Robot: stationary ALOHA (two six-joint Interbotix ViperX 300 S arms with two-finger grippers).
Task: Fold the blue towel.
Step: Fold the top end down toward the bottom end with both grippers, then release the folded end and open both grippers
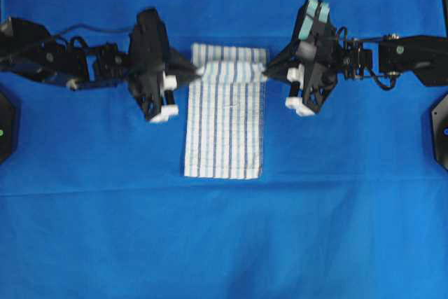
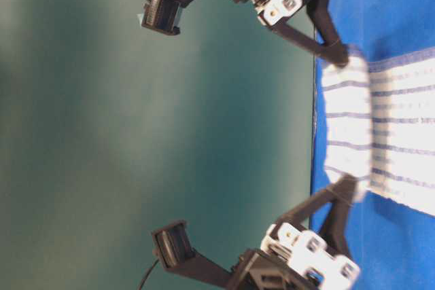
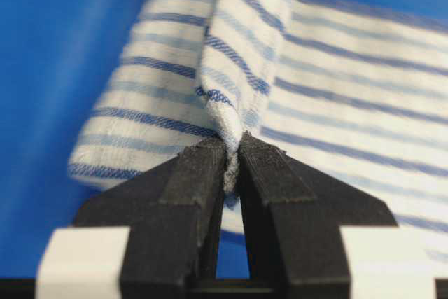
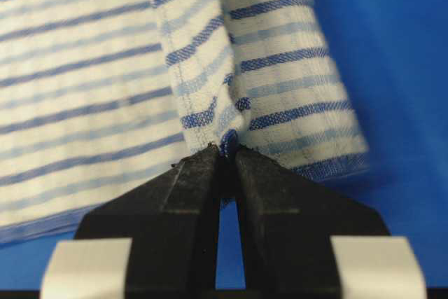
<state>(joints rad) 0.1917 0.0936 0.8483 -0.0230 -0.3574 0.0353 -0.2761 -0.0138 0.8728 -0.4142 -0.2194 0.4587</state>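
Observation:
The blue towel (image 1: 225, 120), white with thin blue stripes, lies lengthwise at the table's middle, its far end raised and curled over toward the near end. My left gripper (image 1: 199, 71) is shut on the towel's left edge at that raised fold; the left wrist view shows the cloth (image 3: 231, 68) pinched between the black fingertips (image 3: 203, 166). On the opposite side my right gripper (image 1: 264, 71) is shut on the right edge, and in the right wrist view the hem (image 4: 231, 113) is nipped in the jaws. The table-level view shows the lifted band (image 2: 348, 123) stretched between both grippers.
A plain blue sheet (image 1: 224, 243) covers the whole table. Black fixtures stand at the left edge (image 1: 5, 127) and the right edge (image 1: 441, 127). Both arms reach in from the sides at the towel's far end.

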